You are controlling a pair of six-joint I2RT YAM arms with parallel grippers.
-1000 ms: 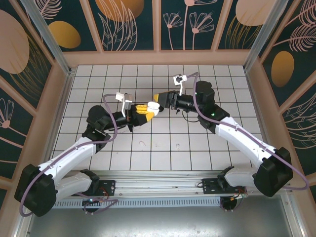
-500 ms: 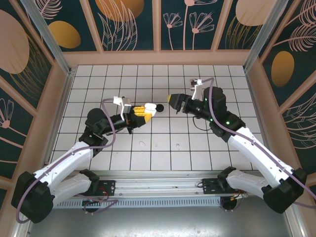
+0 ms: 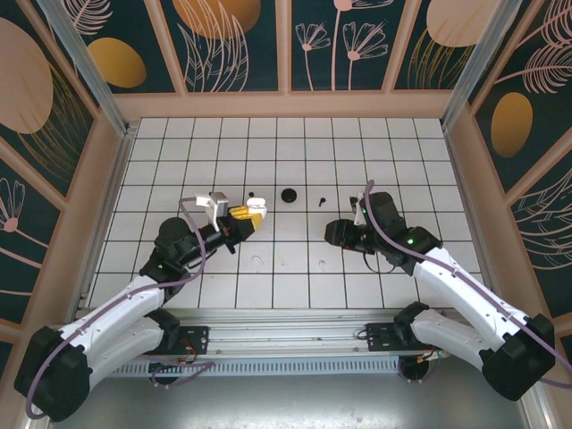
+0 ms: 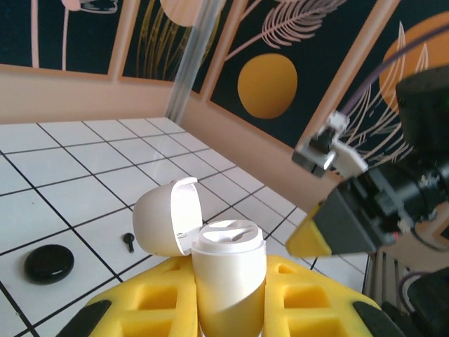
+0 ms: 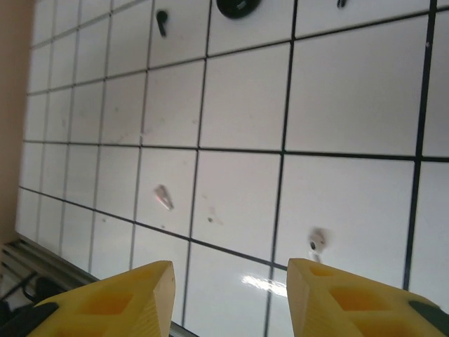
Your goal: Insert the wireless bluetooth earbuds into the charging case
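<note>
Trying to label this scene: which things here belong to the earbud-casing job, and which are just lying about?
Job: white egg-shaped plastic charging case, lid open, in the left gripper; two black stemmed earbuds; two whitish earbuds on the tiles.
Lying about: flat black round disc.

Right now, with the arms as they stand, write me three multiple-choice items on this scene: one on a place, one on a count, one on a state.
1. Where is the charging case?
A. on the near metal rail
B. between the fingers of the left gripper
C. against the back wall

2. How many black earbuds lie on the tiles?
A. none
B. two
C. five

3. The case's lid is:
A. open
B. shut
C. taken off

1 B: yellow fingers flank the case on both sides.
2 B: one and another show from above.
3 A: it is tipped back at its hinge, with the sockets bare.
</note>
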